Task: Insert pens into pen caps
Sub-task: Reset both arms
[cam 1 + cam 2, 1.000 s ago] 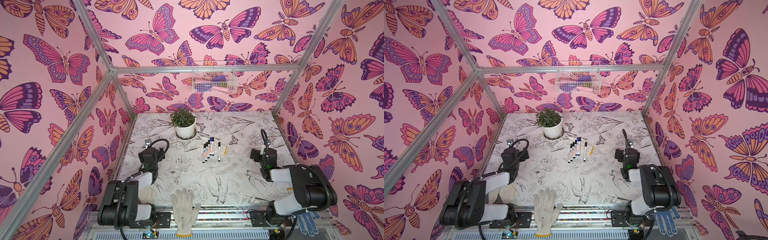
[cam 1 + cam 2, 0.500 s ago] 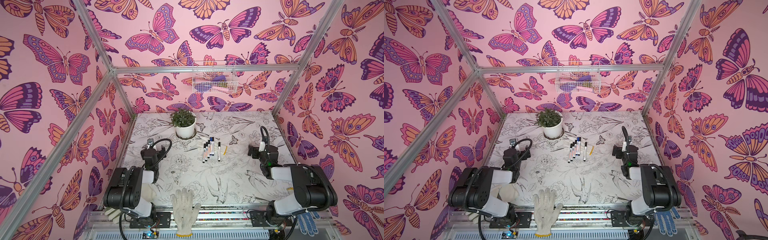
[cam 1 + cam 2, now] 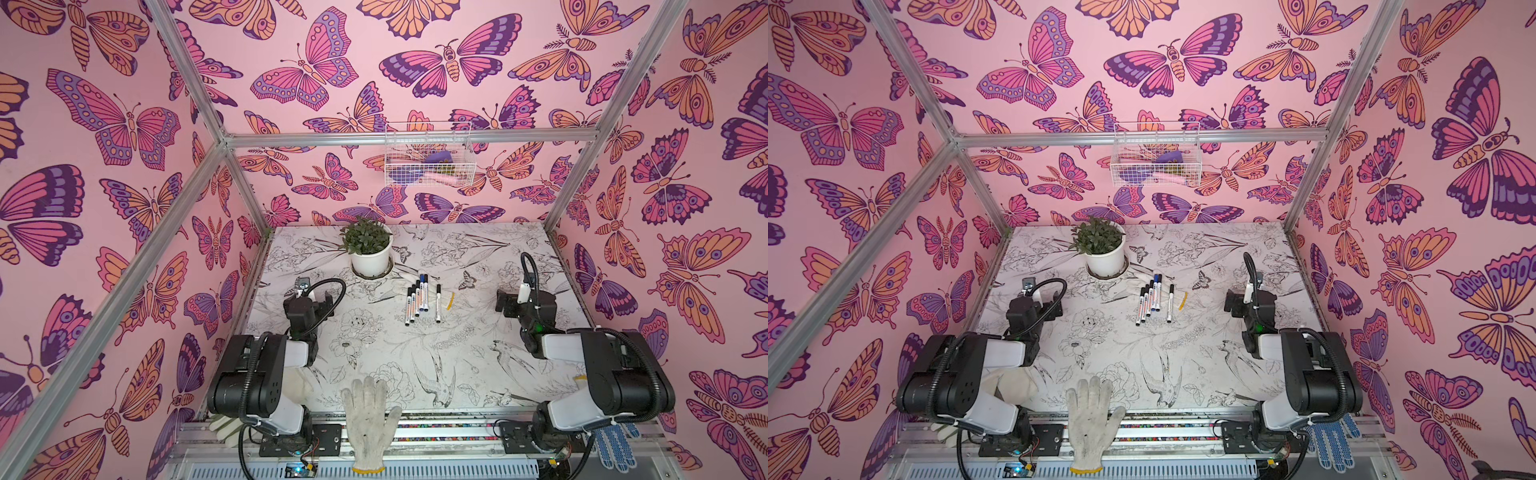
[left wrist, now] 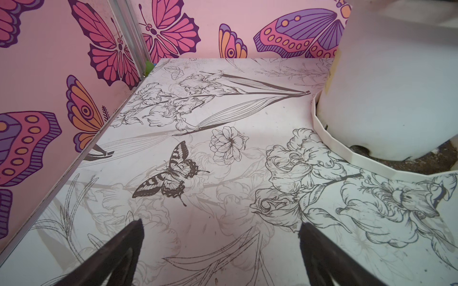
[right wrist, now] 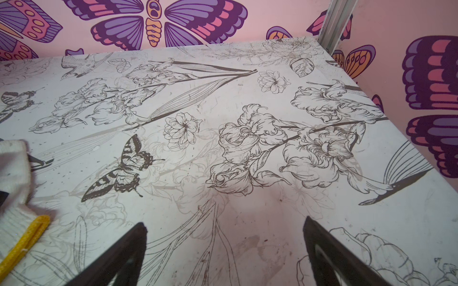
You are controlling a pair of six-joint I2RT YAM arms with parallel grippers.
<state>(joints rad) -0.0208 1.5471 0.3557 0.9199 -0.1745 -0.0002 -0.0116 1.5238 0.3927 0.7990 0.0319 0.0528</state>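
While the left gripper (image 4: 221, 222) is hovering wide open and empty at the table's (image 3: 415, 365) left, the pens (image 3: 419, 298) are lying mid-table, just nearer than the potted plant (image 3: 369, 249), and the right gripper (image 5: 224, 221) is hanging agape, empty, rightward.

**Left gripper spread wide over the printed tabletop**

The left gripper (image 4: 221, 224) hangs low, dark fingers (image 4: 121, 250) well apart with nothing between them, over the flower-printed table (image 4: 198, 111). Off to one side, a white pot (image 4: 396, 86) sits inside a pale ring (image 4: 347, 154), with dark grit, possibly soil, at its foot. The pink butterfly wall (image 4: 49, 62) runs alongside.
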